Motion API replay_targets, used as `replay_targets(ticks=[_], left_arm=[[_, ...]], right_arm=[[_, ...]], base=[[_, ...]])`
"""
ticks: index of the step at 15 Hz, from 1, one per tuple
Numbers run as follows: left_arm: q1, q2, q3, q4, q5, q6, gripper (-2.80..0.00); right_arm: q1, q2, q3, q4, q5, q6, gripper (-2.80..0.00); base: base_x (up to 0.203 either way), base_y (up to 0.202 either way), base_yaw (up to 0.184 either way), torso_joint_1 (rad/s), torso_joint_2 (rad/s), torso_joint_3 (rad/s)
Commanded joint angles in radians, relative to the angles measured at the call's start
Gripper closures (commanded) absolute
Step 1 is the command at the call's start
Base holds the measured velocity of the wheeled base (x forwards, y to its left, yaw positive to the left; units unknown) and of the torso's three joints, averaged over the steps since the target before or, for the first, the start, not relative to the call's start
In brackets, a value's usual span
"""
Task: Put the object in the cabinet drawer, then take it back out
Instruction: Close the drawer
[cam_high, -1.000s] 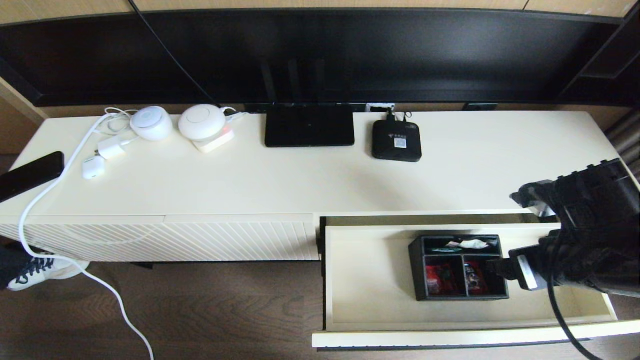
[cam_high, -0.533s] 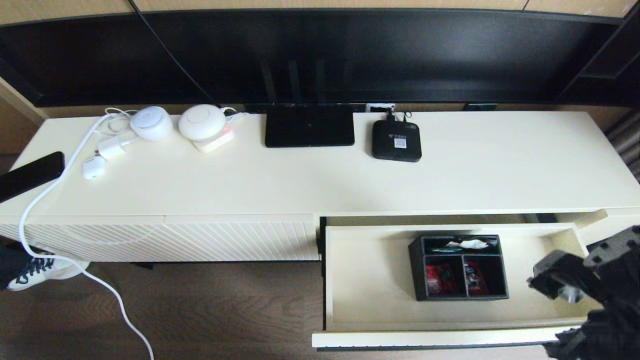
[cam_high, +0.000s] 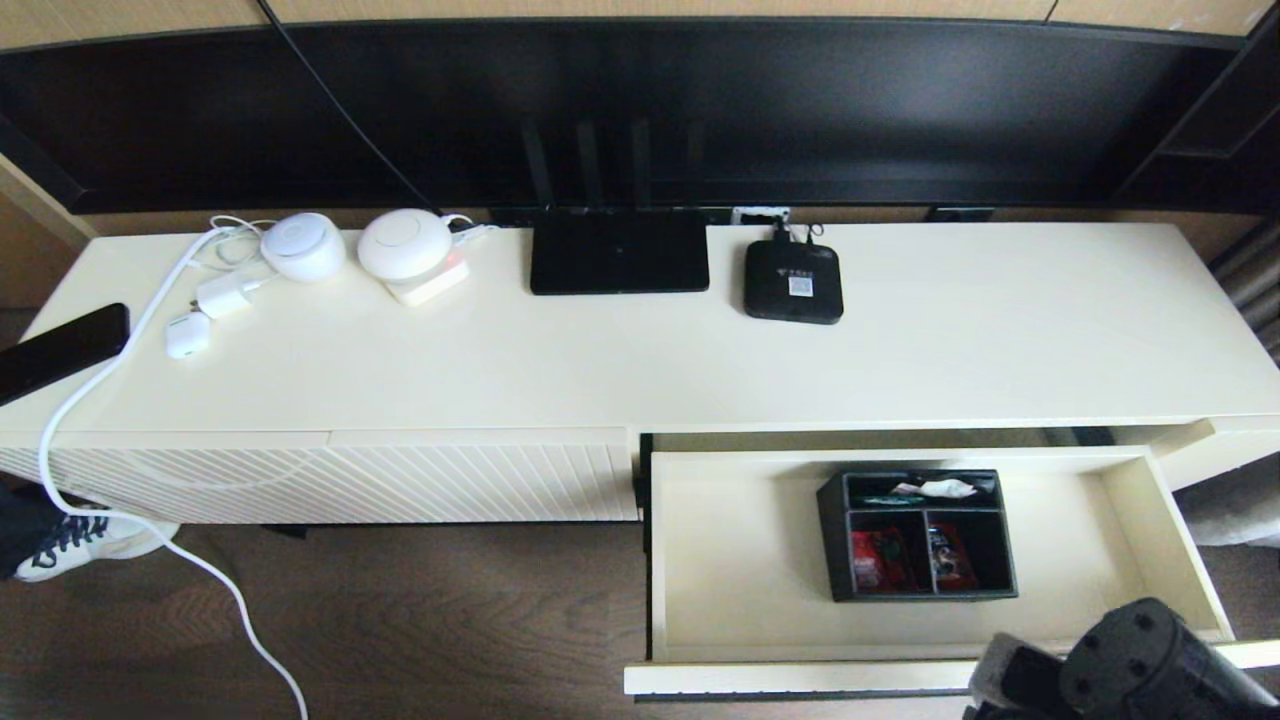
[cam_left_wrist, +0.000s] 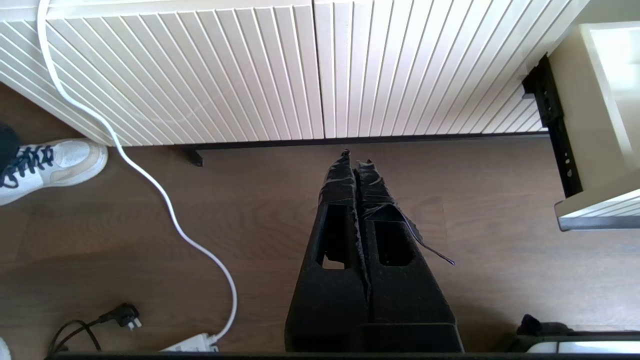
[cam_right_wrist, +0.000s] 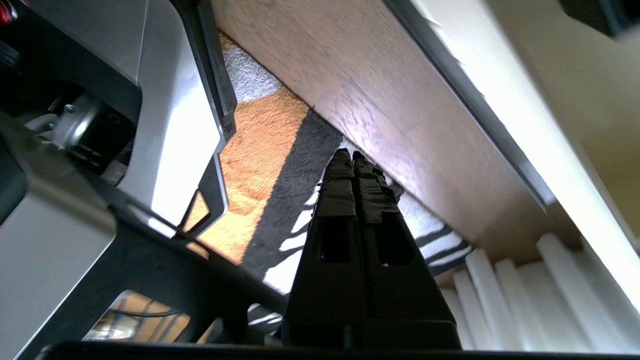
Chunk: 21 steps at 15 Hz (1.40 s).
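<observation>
The black organizer box (cam_high: 917, 535) with red and white packets rests flat inside the cabinet drawer (cam_high: 740, 560), which stands pulled wide out at the right of the cabinet. Part of my right arm (cam_high: 1130, 675) shows at the bottom right, below the drawer's front edge and apart from the box. In the right wrist view my right gripper (cam_right_wrist: 348, 154) is shut and empty, pointing at the floor beside the drawer's front (cam_right_wrist: 470, 100). My left gripper (cam_left_wrist: 356, 156) is shut and empty, hanging over the wooden floor in front of the closed ribbed front (cam_left_wrist: 300, 70).
On the cabinet top (cam_high: 1000, 340) lie a flat black router (cam_high: 618, 252), a small black set-top box (cam_high: 793, 282), white round devices (cam_high: 404, 244), chargers and a phone (cam_high: 60, 350). A white cable (cam_left_wrist: 165, 200) trails over the floor. A shoe (cam_high: 90, 540) sits at the left.
My right arm has drawn back out of the drawer, away from the box, and dropped down to the bottom right edge of the head view. The box stays put in the drawer.
</observation>
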Motion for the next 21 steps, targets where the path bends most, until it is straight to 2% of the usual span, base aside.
replay_targets(ticks=[1, 6, 10, 13, 15, 18, 21], left_arm=[[0.000, 0.000, 0.000, 0.000, 0.000, 0.000, 0.00], [0.000, 0.000, 0.000, 0.000, 0.000, 0.000, 0.00], [0.000, 0.000, 0.000, 0.000, 0.000, 0.000, 0.00], [0.000, 0.000, 0.000, 0.000, 0.000, 0.000, 0.00], [0.000, 0.000, 0.000, 0.000, 0.000, 0.000, 0.00], [0.000, 0.000, 0.000, 0.000, 0.000, 0.000, 0.00], [0.000, 0.000, 0.000, 0.000, 0.000, 0.000, 0.00]], right_arm=[[0.006, 0.104, 0.060, -0.136, -0.003, -0.025, 0.00], [0.004, 0.228, 0.103, -0.324, -0.023, -0.039, 0.00], [-0.011, 0.325, 0.106, -0.524, -0.137, -0.034, 0.00], [-0.028, 0.369, 0.102, -0.662, -0.152, -0.032, 0.00], [-0.041, 0.377, 0.085, -0.697, -0.163, -0.030, 0.00], [-0.063, 0.395, 0.043, -0.707, -0.229, -0.026, 0.00], [-0.104, 0.416, 0.008, -0.774, -0.235, -0.032, 0.00]], base=[[0.000, 0.000, 0.000, 0.000, 0.00, 0.000], [0.000, 0.000, 0.000, 0.000, 0.00, 0.000], [0.000, 0.000, 0.000, 0.000, 0.00, 0.000], [0.000, 0.000, 0.000, 0.000, 0.00, 0.000], [0.000, 0.000, 0.000, 0.000, 0.00, 0.000], [0.000, 0.000, 0.000, 0.000, 0.00, 0.000], [0.000, 0.000, 0.000, 0.000, 0.00, 0.000]])
